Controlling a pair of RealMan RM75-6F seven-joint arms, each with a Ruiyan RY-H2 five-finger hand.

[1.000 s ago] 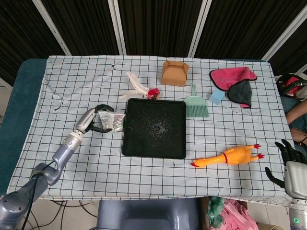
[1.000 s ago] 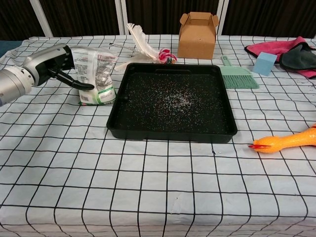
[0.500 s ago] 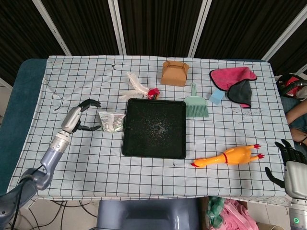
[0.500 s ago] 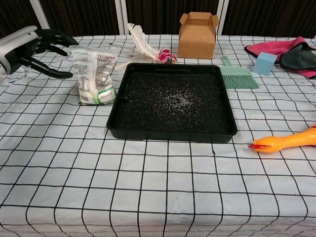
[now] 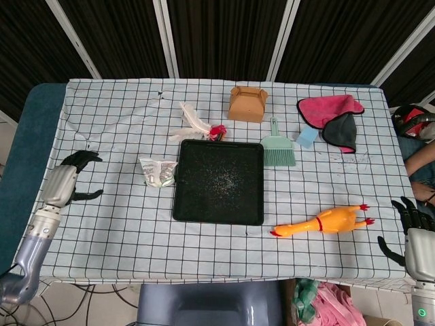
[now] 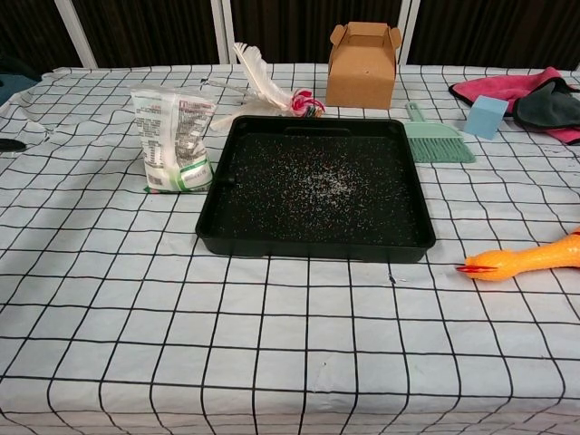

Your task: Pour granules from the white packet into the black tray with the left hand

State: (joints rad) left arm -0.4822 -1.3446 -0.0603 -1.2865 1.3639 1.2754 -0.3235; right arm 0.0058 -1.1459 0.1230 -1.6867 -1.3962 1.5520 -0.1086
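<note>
White packet (image 6: 172, 138) stands upright on the table (image 5: 122, 224), touching the left edge of the black tray (image 5: 219, 182), toward the table's left side. Largest is the table itself, covered by a white cloth with a black grid that stops short of the left edge; behind its far edge stand dark panels split by pale slanted bars. The black tray sits at the middle of the table, with pale granules (image 6: 324, 184) scattered over its floor. Near the right part of the front edge lies an orange rubber chicken (image 5: 321, 222). A pink cloth (image 5: 327, 107) and a dark cloth (image 5: 341, 132) lie at the far right corner, a brown cardboard box (image 6: 362, 64) at the middle of the far edge, a green brush (image 6: 433, 139) touching the tray's far right corner, a blue block (image 6: 486, 116) beside it, and a white feather (image 6: 256, 80) behind the tray's far left corner. The left hand (image 5: 63, 183), which held the packet a second ago, has let go and now hovers at the table's left edge, empty, fingers spread. The right hand (image 5: 413, 229) stays beyond the front right corner, fingers apart, holding nothing.
</note>
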